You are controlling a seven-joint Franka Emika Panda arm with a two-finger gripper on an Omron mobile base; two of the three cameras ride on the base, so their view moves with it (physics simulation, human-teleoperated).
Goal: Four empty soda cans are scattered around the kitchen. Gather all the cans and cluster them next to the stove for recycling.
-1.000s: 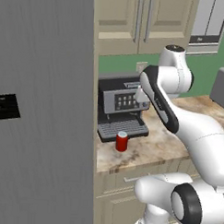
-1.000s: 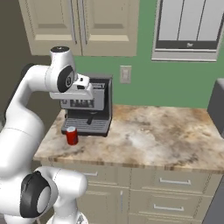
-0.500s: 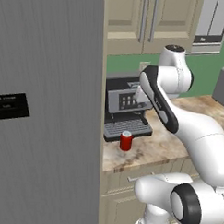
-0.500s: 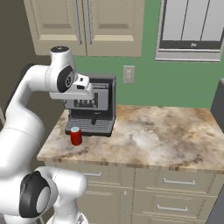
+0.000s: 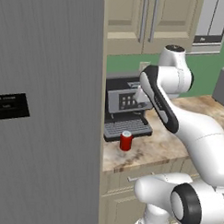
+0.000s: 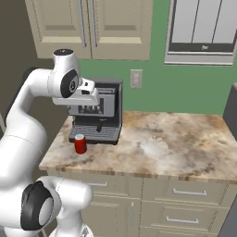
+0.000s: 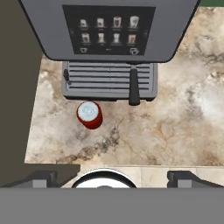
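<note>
A red can (image 7: 90, 114) stands on the counter (image 7: 175, 122), just in front of the coffee machine (image 7: 109, 30). The claw (image 7: 111, 177) hangs high above it, wide open and holding nothing.

One soda can (image 7: 89, 114), one coffee machine (image 7: 109, 43).

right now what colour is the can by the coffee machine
Red, with a pale silvery top; soda can shows best in the hand view.

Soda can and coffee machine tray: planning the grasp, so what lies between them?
Nothing: the hand view shows bare counter between the soda can and the coffee machine drip tray.
</note>
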